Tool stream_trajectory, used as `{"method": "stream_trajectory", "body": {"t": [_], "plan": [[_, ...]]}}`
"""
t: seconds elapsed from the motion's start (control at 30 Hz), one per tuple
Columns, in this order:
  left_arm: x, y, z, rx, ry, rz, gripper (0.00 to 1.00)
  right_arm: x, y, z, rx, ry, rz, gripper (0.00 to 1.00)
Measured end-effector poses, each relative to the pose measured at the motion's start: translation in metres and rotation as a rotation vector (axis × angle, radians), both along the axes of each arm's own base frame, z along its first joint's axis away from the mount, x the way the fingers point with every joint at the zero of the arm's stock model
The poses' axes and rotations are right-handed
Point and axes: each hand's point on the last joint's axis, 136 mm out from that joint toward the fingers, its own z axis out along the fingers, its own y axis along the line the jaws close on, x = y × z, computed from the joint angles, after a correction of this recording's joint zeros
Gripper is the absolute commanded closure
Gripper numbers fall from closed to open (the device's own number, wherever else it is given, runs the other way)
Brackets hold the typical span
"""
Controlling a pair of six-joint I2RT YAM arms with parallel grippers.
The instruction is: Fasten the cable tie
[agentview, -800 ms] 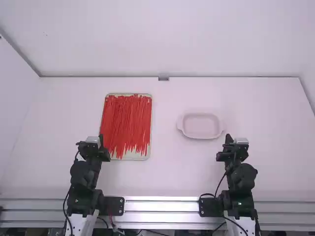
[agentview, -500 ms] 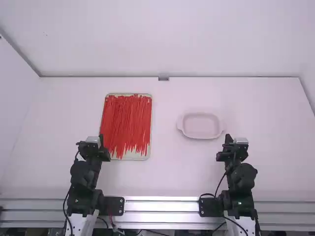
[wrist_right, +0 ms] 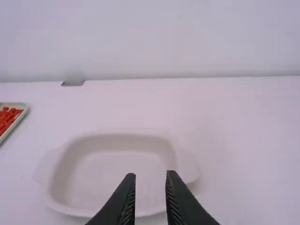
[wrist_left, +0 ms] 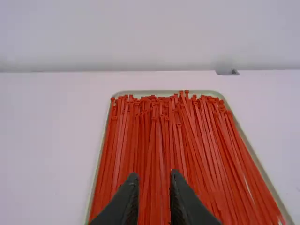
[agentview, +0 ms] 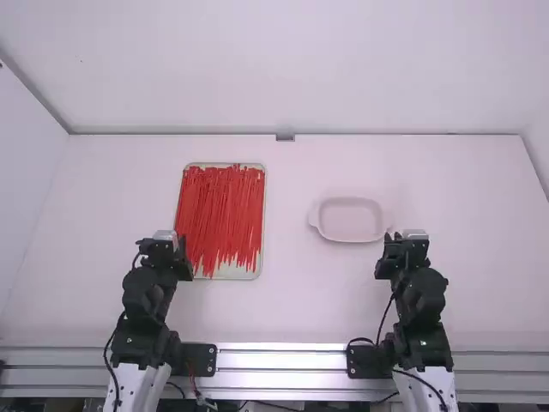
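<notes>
Left tool (agentview: 174, 250) sits well above the counter (agentview: 111, 197), just short of the tray's near end. From its wrist we see its two fingers (wrist_left: 129, 197) a narrow gap apart, nothing held between them, red ties showing through the gap. The tray (agentview: 262, 184) is a pale, shallow rectangle on the left half of the counter, long side running away from the arms. The red cable ties (agentview: 220, 219) lie in it as a dense loose bundle, roughly parallel to that long side and covering most of the tray floor; we see no tie outside the tray. Right tool (agentview: 403, 249) hangs just this side of the white two-handled dish (agentview: 347, 202), near its right-hand corner. In the right wrist view its fingers (wrist_right: 125, 197) are likewise parted only a little and carry nothing. The dish stands right of the middle, well apart from the tray, with bare counter between them. A small grey fitting (agentview: 285, 136) sits at the middle of the counter's far edge, against the white back wall. Both arm bases stand on a metal rail (agentview: 274, 354) along the near edge.
</notes>
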Motion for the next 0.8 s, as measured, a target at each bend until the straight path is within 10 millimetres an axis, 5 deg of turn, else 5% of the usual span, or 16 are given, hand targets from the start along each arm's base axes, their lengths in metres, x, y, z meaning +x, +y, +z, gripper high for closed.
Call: {"method": "stream_trajectory", "body": {"t": [0.3, 0.8], "plan": [[0.005, -0.008, -0.005, -0.036, 0.133, -0.033, 0.60, 0.007, 0.007, -0.004, 0.032, 0.170, 0.013, 0.60], [0.024, -0.039, -0.006, -0.120, 0.353, -0.165, 0.31, 0.018, 0.053, 0.011, 0.012, 0.369, 0.154, 0.31]]}}
